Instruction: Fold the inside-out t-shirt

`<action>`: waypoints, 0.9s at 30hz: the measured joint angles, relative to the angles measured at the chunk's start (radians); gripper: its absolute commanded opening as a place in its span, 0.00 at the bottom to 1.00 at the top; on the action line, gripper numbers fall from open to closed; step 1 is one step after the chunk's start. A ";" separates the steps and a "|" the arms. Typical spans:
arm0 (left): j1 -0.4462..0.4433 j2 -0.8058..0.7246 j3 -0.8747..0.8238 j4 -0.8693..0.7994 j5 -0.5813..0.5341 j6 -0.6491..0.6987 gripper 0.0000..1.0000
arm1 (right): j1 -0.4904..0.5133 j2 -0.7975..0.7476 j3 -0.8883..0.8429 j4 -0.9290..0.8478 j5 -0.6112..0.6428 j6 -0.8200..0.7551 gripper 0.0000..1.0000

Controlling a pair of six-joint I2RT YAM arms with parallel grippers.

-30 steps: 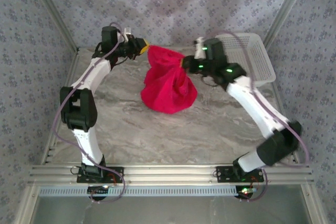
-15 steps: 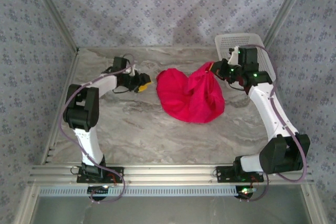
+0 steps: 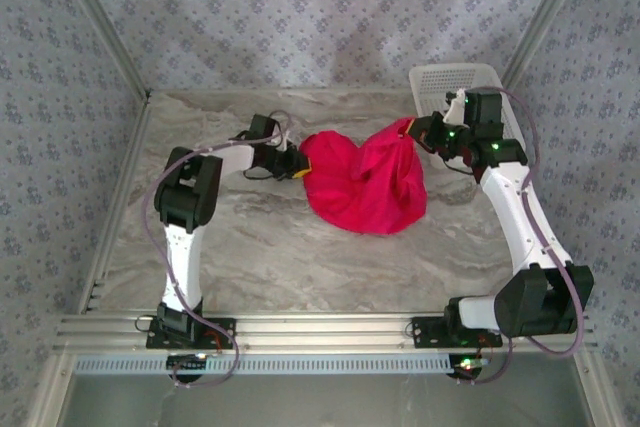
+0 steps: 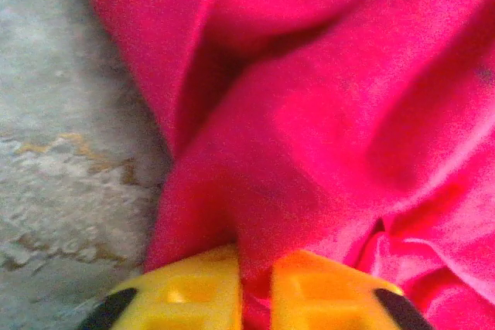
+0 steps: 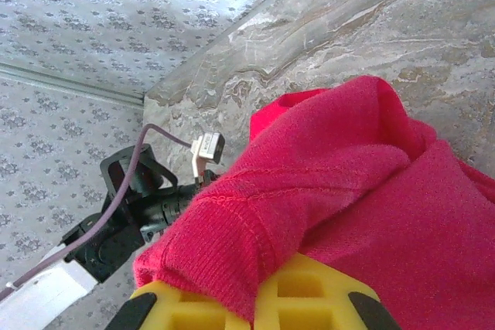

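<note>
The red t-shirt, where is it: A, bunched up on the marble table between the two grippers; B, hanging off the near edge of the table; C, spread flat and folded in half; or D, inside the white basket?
A: the red t-shirt sits in a crumpled heap on the table, with the left gripper pinching its left edge and the right gripper holding its upper right corner, outside the white basket.
</note>
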 measured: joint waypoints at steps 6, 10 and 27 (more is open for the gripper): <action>0.069 -0.093 0.053 -0.105 -0.058 0.013 0.00 | -0.013 0.012 0.119 -0.041 -0.015 0.002 0.00; 0.162 -0.313 0.082 -0.194 -0.153 0.037 0.00 | -0.034 0.001 0.193 -0.056 -0.018 0.005 0.00; 0.185 -0.700 0.463 -0.521 -0.396 0.263 0.00 | -0.015 -0.154 0.161 0.037 -0.013 0.110 0.00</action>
